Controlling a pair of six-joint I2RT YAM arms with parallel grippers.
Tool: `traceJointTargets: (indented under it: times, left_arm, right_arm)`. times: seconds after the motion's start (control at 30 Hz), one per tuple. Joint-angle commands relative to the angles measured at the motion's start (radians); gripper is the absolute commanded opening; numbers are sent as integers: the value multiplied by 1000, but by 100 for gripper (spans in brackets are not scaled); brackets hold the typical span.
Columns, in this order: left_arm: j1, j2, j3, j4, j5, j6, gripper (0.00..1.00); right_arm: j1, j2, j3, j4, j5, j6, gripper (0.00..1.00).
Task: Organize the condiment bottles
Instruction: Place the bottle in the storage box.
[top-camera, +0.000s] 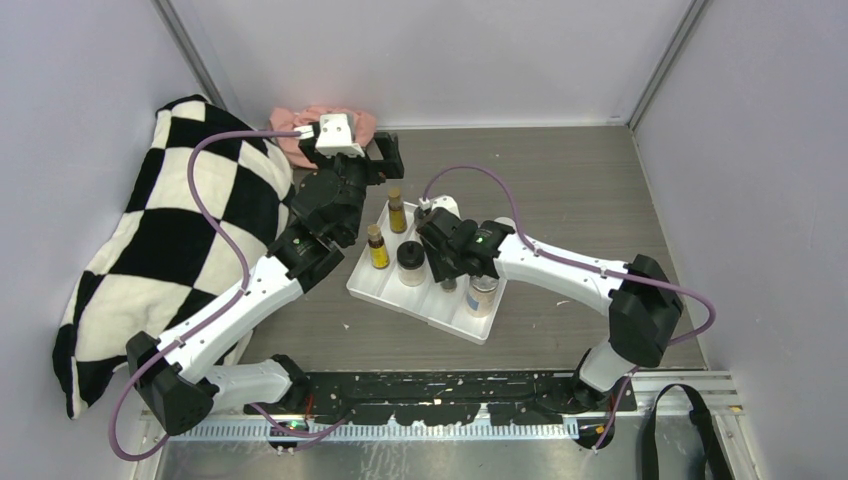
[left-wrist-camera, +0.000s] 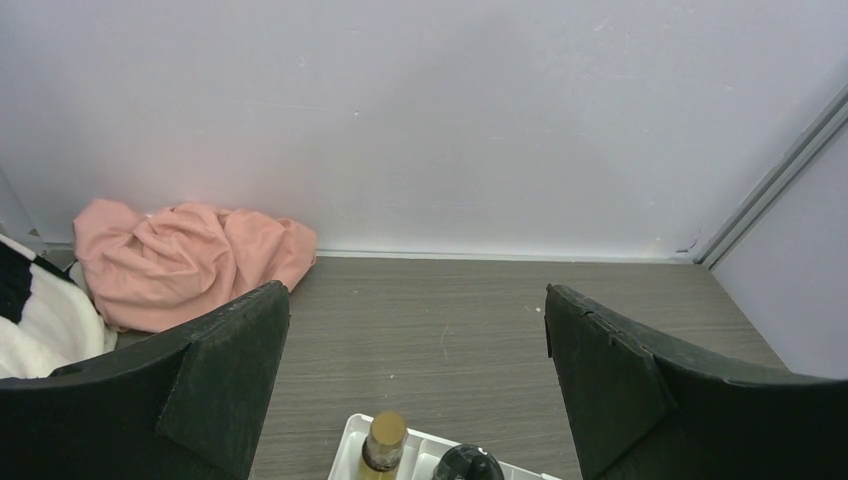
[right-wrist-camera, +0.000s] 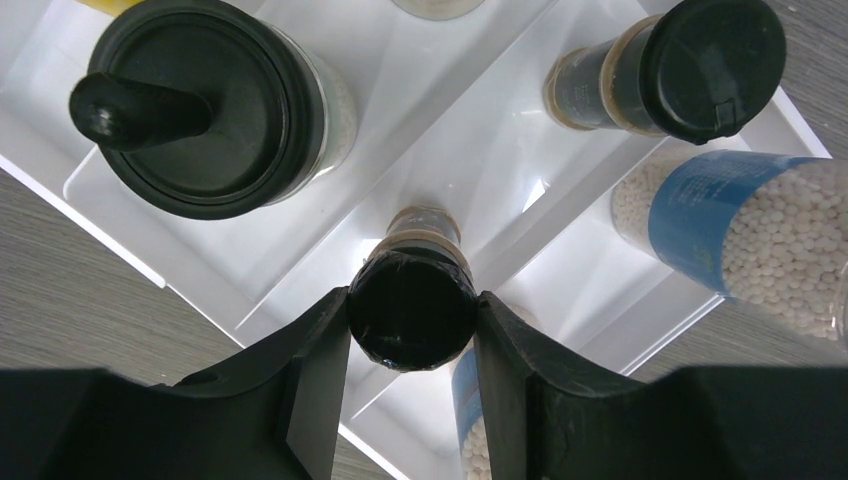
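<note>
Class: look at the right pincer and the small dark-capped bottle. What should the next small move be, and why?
Probably lower it straight down. The right pincer grips the dark-capped bottle by its cap, upright over the white tray. Whether its base already touches the tray floor is unclear, so easing down before letting go seems safest.

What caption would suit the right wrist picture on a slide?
The right tool grips a small dark-capped bottle over the white tray, near a black-lidded jar and a blue-labelled bead jar.

From above, the right end effector (top-camera: 449, 272) hides nearly all of the small dark bottle (right-wrist-camera: 412, 308). In my left wrist view the bottom edge cuts one yellow bottle (left-wrist-camera: 383, 447).
</note>
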Motion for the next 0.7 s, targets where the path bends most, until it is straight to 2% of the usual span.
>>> traceJointTargets:
  times: [0.0, 0.13, 0.27, 0.47, 0.67]
  left_arm:
    - [5, -3, 11, 53, -18, -8, 100]
    - [5, -3, 11, 53, -17, -10, 100]
    - [5, -2, 10, 53, -16, -13, 100]
    - [5, 1, 9, 52, -20, -12, 100]
    - [5, 5, 9, 54, -21, -12, 100]
  right_arm:
    - [-8, 7, 51, -17, -15, -11, 37]
    - [-12, 4, 51, -20, -20, -10, 42]
    - [-15, 6, 50, -22, -31, -9, 55]
    - [-19, 9, 52, -19, -45, -10, 69]
    - [-21, 9, 64, -19, -50, -16, 70]
